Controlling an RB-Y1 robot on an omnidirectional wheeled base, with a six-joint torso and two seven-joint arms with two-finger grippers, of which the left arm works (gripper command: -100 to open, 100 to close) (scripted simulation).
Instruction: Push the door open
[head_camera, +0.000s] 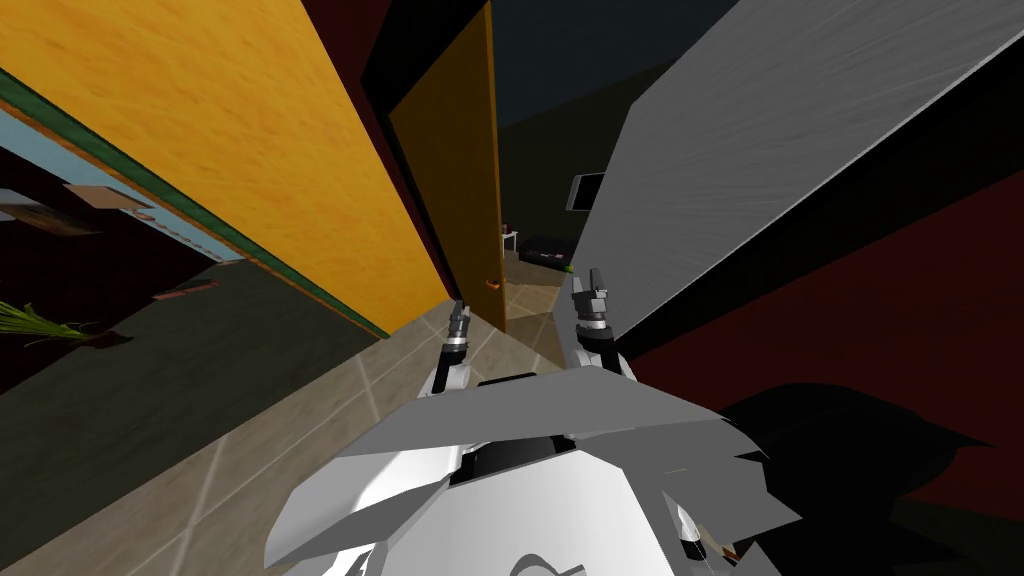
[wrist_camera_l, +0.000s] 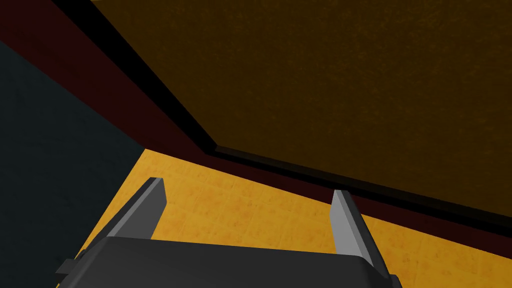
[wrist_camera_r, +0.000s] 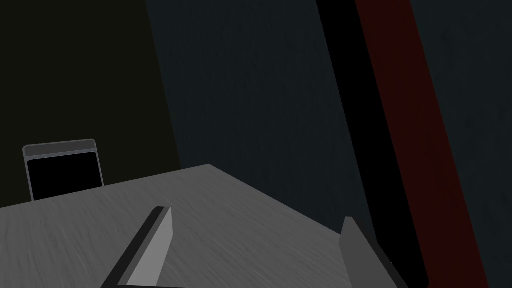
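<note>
One orange door (head_camera: 450, 180) stands ajar straight ahead, its small handle (head_camera: 492, 284) low on the free edge, just beyond the left gripper (head_camera: 460, 314), whose fingers are spread apart. The right gripper (head_camera: 592, 288), fingers likewise apart, hangs beside the grey surface (head_camera: 760, 130). A good push would likely meet the panel flat, near the handle side and far from the hinges, with a steady drive over the tiled floor (head_camera: 300, 420). Whether the left fingers touch the door cannot be told. The hinges are hard to make out by the dark red frame (wrist_camera_l: 125, 115).
</note>
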